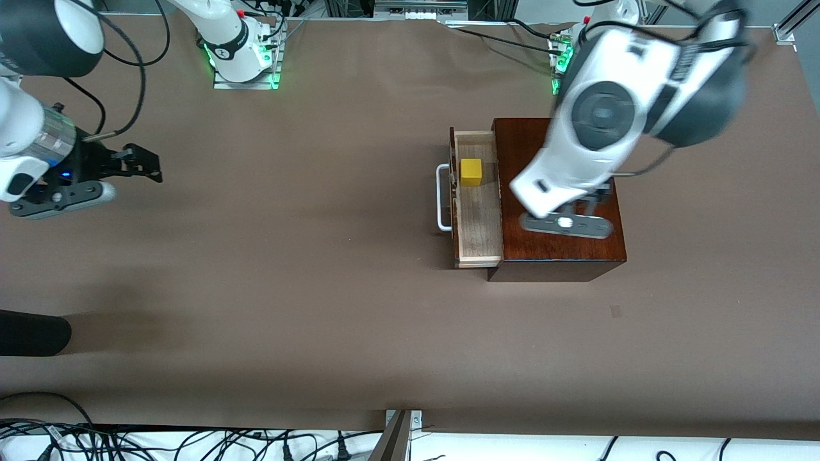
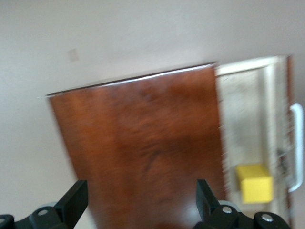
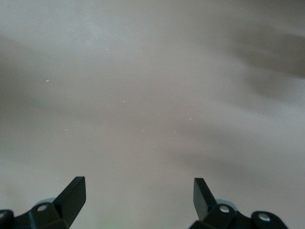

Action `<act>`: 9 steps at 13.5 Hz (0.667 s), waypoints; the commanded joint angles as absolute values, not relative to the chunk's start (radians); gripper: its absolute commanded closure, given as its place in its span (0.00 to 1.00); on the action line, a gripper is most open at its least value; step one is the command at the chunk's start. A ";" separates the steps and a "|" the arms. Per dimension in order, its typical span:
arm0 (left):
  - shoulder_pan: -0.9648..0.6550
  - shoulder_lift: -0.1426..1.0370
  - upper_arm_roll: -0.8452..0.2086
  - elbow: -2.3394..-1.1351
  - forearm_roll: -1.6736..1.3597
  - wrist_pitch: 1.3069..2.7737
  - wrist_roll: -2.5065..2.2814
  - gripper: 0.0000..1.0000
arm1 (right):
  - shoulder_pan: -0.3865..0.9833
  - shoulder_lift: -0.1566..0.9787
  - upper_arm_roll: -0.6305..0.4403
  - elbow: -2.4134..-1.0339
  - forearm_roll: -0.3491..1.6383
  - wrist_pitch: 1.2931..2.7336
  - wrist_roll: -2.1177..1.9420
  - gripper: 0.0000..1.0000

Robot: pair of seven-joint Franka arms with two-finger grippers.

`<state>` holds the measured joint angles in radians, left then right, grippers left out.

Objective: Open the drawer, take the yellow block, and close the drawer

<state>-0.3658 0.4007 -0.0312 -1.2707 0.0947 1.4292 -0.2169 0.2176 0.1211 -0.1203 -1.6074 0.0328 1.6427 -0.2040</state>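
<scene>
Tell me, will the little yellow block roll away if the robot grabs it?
Probably not: the yellow block is a cube with flat faces, so it should sit still in the open drawer. It looks small and likely light. The open left gripper could squeeze its flat sides.

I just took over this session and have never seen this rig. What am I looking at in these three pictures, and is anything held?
There are two robot arms at a brown table. The big picture looks down from across the table; the other two come from cameras on each arm's wrist.

On the table is a dark wooden box with its drawer pulled out. A yellow block lies inside the drawer.

The left gripper hangs over the box top, fingers open, holding nothing. The right gripper waits over bare table at the right arm's end, also open and holding nothing.

So the drawer is open and the block is not yet taken.
</scene>
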 commanded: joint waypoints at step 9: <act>0.009 0.195 -0.054 -1.505 0.058 1.525 0.333 0.00 | 0.625 0.254 -0.002 -1.482 0.028 1.732 -0.261 0.00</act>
